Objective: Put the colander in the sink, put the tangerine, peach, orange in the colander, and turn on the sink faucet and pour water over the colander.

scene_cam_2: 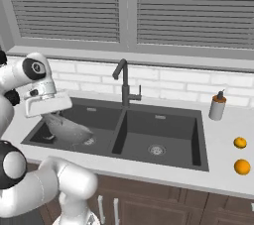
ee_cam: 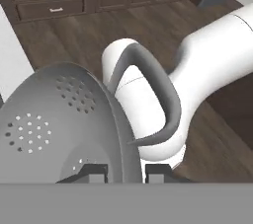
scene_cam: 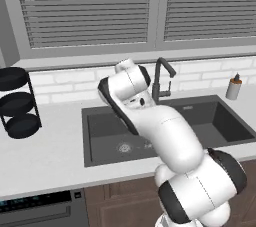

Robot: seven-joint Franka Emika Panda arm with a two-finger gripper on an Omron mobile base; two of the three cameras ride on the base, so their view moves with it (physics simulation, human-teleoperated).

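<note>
Gripper [ee_cam: 126,172] clamped on the rim of the colander [ee_cam: 64,124], one fingertip [ee_cam: 94,172] inside the bowl and the other outside the wall. Colander [scene_cam_2: 69,130] tilted, hanging from the hand in the air above the left basin of the sink [scene_cam_2: 163,120]. Faucet [scene_cam_2: 125,84] upright behind the divider between the basins, spout hooked toward the left. Soap bottle [scene_cam_2: 217,106] on the counter at the far right of the sink. Two orange fruits [scene_cam_2: 240,142] [scene_cam_2: 242,166] on the counter right of the sink, well apart from the colander. Black rack [scene_cam: 17,102] far left on the counter.
</note>
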